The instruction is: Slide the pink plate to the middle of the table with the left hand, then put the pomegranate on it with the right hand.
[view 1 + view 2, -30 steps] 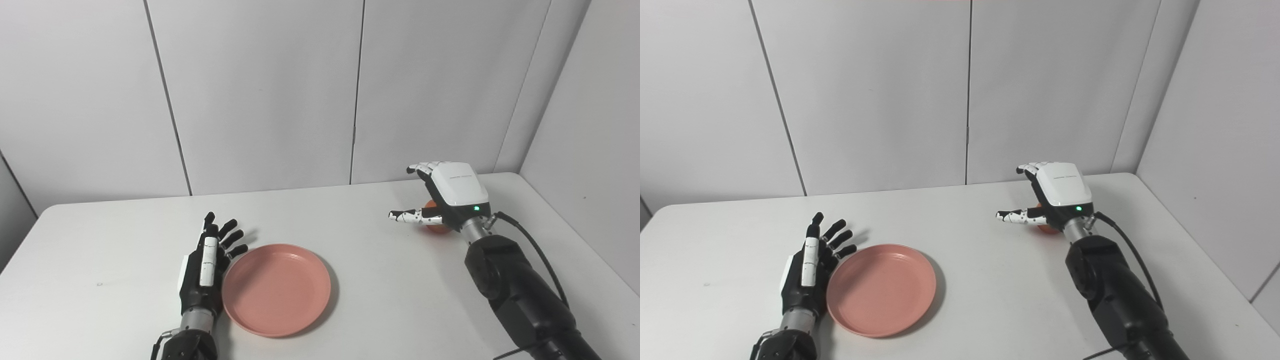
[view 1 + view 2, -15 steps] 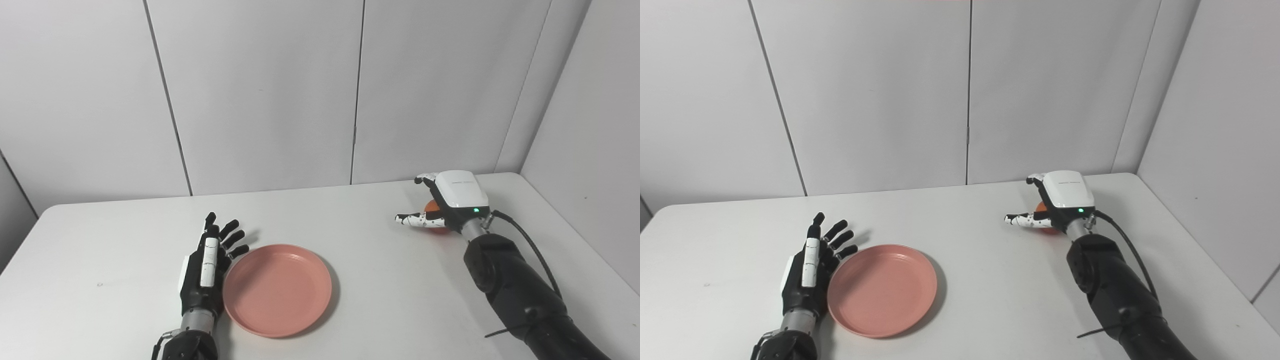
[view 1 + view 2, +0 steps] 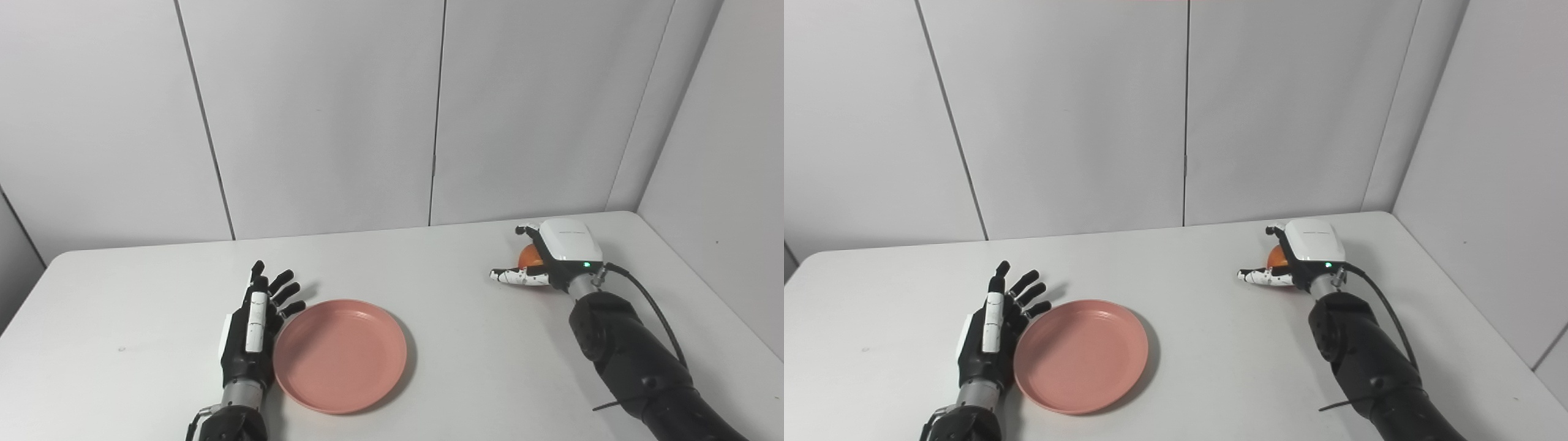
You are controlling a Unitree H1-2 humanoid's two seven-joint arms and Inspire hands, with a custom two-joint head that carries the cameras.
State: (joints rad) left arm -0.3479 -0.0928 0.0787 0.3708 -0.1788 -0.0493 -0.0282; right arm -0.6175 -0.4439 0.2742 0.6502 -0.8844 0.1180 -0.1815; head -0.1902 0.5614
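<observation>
The pomegranate [image 3: 529,258] sits on the table [image 3: 459,343] toward its far right corner, mostly hidden under the right hand [image 3: 554,257], whose fingers curl over it with the thumb stretched left; whether they grip it I cannot tell. The plate [image 3: 340,354] lies near the front edge, left of centre. The left hand [image 3: 256,321] rests edge-on, fingers spread, touching the plate's left rim.

- My left hand [image 3: 252,331] lies edge-on near the counter's front edge, fingers [image 3: 283,290] spread and straight.
- My right hand [image 3: 554,257] sits low by the far right corner, fingers curled downward, thumb extended leftward.
</observation>
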